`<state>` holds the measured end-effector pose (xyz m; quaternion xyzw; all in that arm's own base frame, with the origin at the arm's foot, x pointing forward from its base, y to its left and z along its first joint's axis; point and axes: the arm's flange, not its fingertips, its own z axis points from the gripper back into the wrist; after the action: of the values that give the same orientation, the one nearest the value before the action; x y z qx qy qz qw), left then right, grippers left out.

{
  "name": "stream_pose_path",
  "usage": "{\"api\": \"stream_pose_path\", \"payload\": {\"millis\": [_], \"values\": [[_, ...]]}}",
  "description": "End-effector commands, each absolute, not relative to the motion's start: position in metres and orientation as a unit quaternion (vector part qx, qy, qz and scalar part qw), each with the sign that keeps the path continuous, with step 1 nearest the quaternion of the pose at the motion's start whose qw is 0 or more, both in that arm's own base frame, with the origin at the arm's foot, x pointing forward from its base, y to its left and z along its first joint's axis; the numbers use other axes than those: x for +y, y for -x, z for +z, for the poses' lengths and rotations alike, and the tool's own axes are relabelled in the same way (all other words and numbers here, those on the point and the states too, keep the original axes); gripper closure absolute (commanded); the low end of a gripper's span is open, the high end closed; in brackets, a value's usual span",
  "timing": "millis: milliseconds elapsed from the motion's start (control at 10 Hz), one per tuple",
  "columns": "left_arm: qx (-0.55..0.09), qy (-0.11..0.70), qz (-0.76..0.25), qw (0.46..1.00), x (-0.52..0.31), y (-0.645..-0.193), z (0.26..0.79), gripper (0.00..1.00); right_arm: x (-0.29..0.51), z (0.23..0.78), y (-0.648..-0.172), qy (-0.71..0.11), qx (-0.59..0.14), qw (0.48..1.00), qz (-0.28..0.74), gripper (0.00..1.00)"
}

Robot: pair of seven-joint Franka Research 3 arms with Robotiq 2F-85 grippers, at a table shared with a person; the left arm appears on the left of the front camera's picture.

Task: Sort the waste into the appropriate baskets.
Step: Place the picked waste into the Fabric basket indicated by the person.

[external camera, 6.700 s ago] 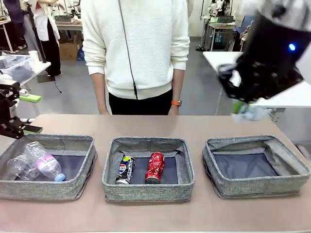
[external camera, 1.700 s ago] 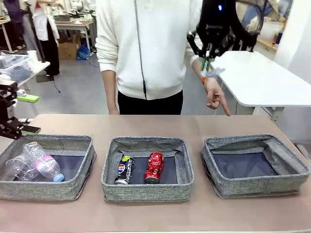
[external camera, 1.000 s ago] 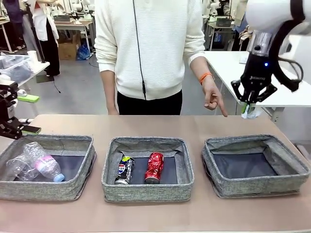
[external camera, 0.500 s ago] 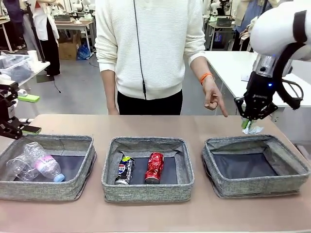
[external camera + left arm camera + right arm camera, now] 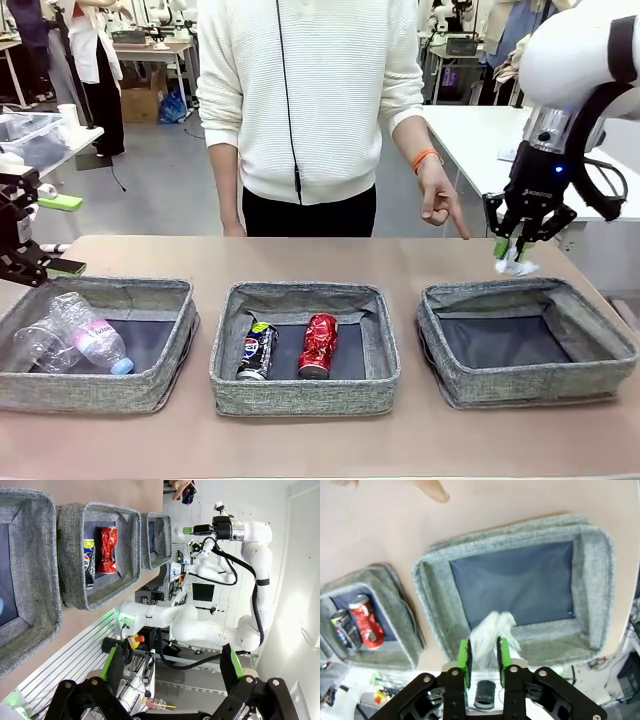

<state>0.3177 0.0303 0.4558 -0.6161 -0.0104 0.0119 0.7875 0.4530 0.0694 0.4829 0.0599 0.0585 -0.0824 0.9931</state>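
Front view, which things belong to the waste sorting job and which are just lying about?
Job: three baskets, red can, dark can, bottle, cup, paper wad at right end effector.
Lying about: white side table, clear tub.

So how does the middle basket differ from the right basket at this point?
The middle basket holds two cans lying side by side, a crushed red can and a dark blue-black logo can; the right basket has a bare dark bottom. The right pincer hangs over the right basket's far edge with a crumpled white paper wad between its pads; nothing hangs above the middle basket. Both are alike grey woven bins.
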Motion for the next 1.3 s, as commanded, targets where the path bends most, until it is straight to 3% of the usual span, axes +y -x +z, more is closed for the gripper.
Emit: {"api": "stream_pose_path", "payload": {"millis": [0,800,900,1000,1200], "values": [[-0.009,0.616,0.007,0.787,0.031,-0.314,0.457,0.0,0.068,0.486,-0.454,-0.074,0.051,0.992,-0.084,0.0],[-0.009,0.616,0.007,0.787,0.031,-0.314,0.457,0.0,0.078,0.499,-0.452,-0.084,0.045,0.992,-0.082,0.0],[-0.009,0.616,0.007,0.787,0.031,-0.314,0.457,0.0,0.079,0.512,-0.45,-0.086,0.076,0.99,-0.084,0.0],[-0.009,0.616,0.007,0.787,0.031,-0.314,0.457,0.0,0.079,0.526,-0.45,-0.121,0.115,0.981,-0.096,0.0],[-0.009,0.616,0.007,0.787,0.031,-0.314,0.457,0.0,0.034,0.54,-0.461,-0.405,0.259,0.876,-0.027,0.0]]}}
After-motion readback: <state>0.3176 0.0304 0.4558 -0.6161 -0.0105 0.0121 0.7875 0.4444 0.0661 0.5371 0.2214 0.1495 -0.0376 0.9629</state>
